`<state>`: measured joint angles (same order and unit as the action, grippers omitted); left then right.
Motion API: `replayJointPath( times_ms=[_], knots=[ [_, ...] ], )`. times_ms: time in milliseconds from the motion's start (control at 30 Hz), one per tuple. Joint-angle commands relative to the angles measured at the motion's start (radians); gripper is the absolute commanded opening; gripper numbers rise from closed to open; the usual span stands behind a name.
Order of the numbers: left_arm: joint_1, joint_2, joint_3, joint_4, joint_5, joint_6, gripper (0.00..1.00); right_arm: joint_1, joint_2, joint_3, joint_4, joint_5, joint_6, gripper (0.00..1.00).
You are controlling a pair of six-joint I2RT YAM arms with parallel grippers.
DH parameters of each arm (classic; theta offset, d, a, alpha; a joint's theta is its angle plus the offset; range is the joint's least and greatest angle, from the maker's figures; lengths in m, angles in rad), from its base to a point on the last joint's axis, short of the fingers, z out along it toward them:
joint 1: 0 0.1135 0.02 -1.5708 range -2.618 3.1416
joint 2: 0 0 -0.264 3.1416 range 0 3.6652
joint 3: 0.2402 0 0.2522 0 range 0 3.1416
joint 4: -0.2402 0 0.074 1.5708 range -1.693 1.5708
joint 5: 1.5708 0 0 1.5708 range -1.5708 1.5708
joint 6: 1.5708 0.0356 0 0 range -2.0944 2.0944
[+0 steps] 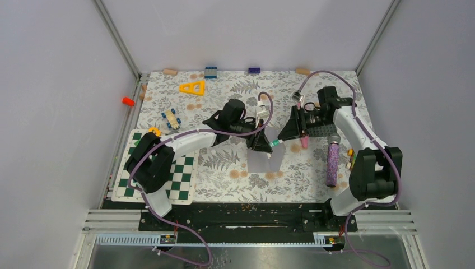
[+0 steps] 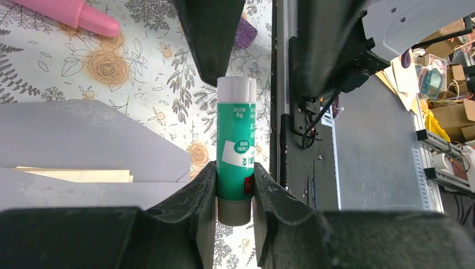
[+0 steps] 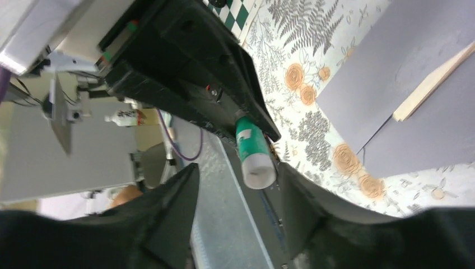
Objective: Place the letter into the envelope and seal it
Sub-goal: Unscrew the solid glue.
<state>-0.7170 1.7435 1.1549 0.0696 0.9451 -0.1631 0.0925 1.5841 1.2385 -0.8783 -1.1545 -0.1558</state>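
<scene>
a green glue stick (image 2: 236, 145) is gripped at its base by the closed jaws of the left gripper (image 2: 234, 182), well above the floral table (image 1: 224, 168). its white cap is flanked by the right gripper (image 3: 238, 196), whose jaws are spread wide, unclamped. the grey envelope (image 2: 84, 134) is laid flat at mid-table, flap open, with the tan letter (image 2: 73, 175) tucked inside, only an edge seen.
</scene>
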Motion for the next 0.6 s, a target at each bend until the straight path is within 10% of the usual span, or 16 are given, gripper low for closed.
replayJointPath(
  times_ms=[0,233,567],
  knots=[
    [-0.002,-0.009,0.029,0.049,0.028,-0.028,0.15,-0.013,-0.168,-0.028,-0.016,-0.038,-0.22,0.68],
    [-0.006,0.027,-0.002,0.209,0.195,-0.18,0.15,-0.022,-0.475,-0.258,0.013,0.026,-0.988,0.79],
    [-0.044,0.056,-0.013,0.296,0.31,-0.255,0.15,-0.022,-0.547,-0.271,0.065,-0.028,-1.288,0.82]
  ],
)
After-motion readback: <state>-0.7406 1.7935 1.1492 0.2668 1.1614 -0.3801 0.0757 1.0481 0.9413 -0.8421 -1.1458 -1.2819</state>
